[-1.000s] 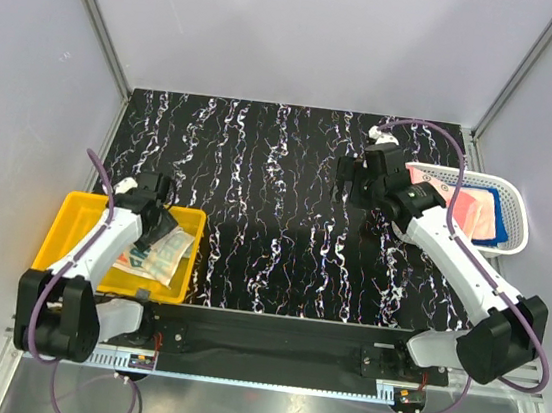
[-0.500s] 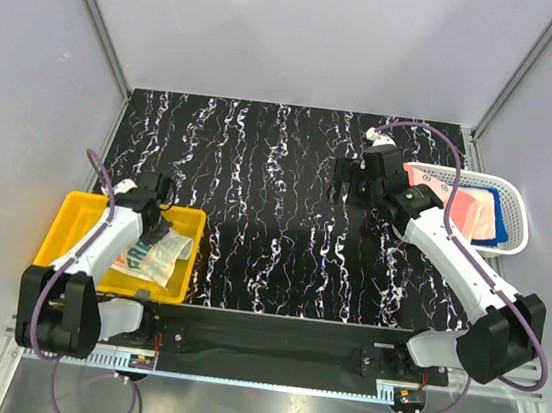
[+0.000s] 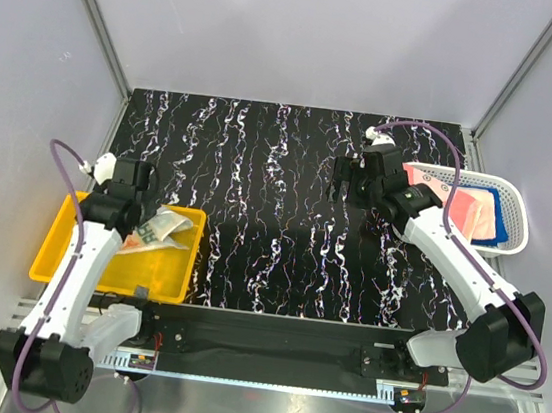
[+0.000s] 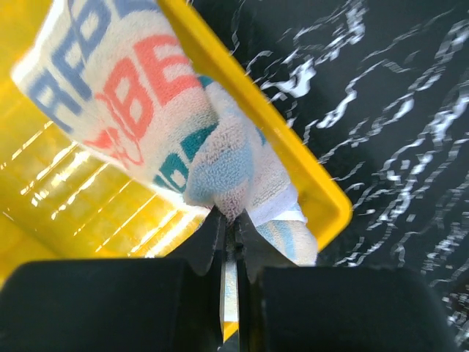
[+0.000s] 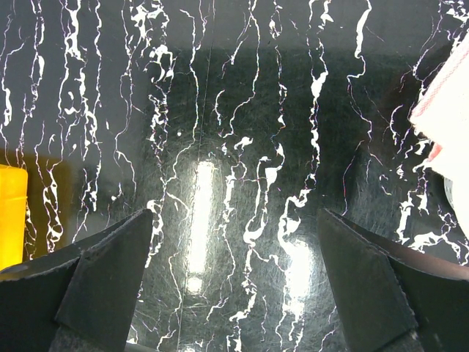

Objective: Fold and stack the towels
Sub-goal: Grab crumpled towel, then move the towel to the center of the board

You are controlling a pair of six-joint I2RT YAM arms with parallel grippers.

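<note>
1. The left arm (image 3: 76, 258) has risen since a second ago. The left jaws, spread then, now pinch a fold of the lettered towel (image 4: 139, 103) and are pressed almost together.
2. That towel lay flat in the bin (image 3: 171, 279) before. It now hangs bunched above the bin's right part, at the desk's (image 3: 281, 167) near-left corner. It is one beige terry cloth with blue, coral and teal letters.
3. There is one bin, rectangular, of glossy yellow plastic.
4. The desk is glossy black with white veins.
5. The right arm (image 3: 452, 253) has barely shifted. The right jaws stay spread wide and empty above the desk's far right.
6. One white mesh basket (image 3: 519, 211) sits at the far-right edge. It shows two soft towels: pink (image 3: 472, 212) lying on blue (image 3: 501, 206).
</note>
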